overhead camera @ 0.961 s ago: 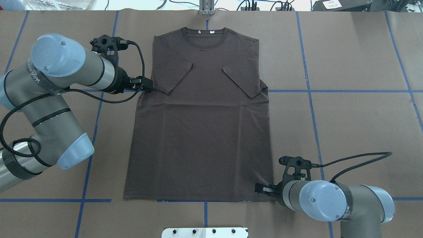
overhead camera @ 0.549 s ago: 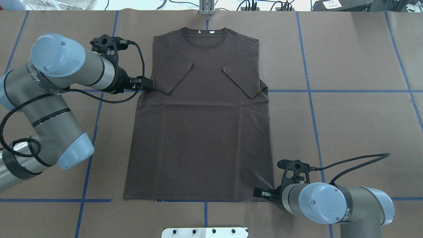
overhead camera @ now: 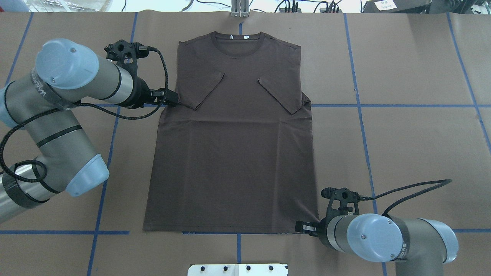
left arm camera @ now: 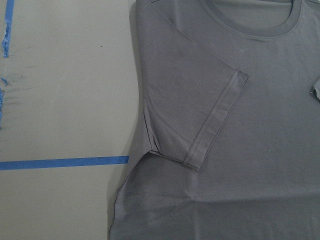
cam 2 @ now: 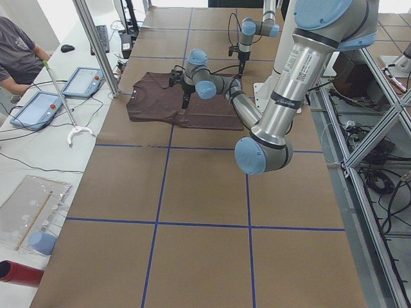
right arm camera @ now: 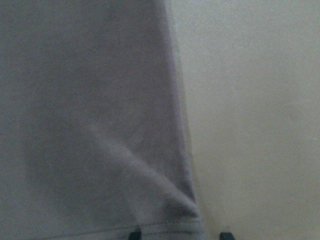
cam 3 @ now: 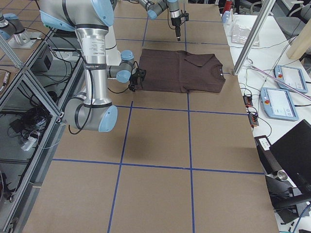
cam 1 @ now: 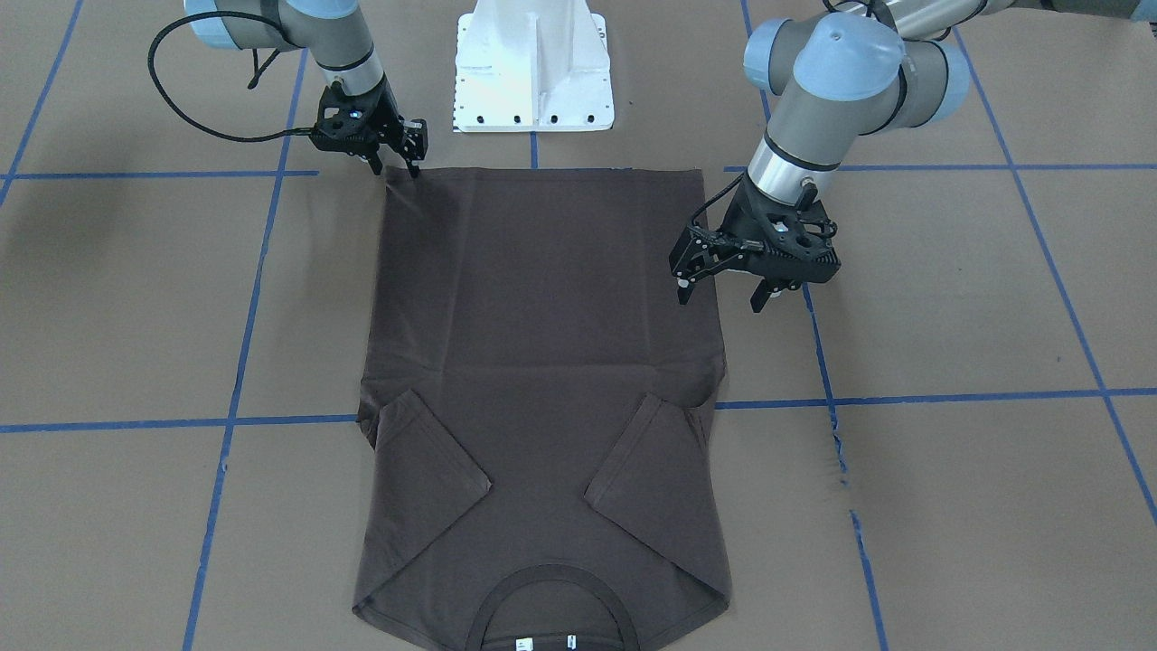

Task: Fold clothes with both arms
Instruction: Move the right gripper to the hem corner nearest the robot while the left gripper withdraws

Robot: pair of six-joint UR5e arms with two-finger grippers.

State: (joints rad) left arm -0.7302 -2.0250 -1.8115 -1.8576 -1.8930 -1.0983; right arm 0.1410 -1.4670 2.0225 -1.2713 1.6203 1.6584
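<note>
Brown table [overhead camera: 414, 145] (blue tape lines [overhead camera: 402, 105]) carries a flat T-shirt [overhead camera: 234, 161].

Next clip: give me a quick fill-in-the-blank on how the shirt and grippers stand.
Both sleeves of the T-shirt are folded ___ over the chest.
The collar points ___ from the robot.
The right gripper is at a corner of the shirt's bottom ___.
The left gripper is ___.
Missing: inward; away; hem; open.

Brown desk [overhead camera: 414, 145] gridded with blue tape [overhead camera: 402, 105]
Alongside — a white side table [cam 2: 26, 151] carrying two tablets [cam 2: 81, 82], a person [cam 2: 16, 54] seated there.
</note>
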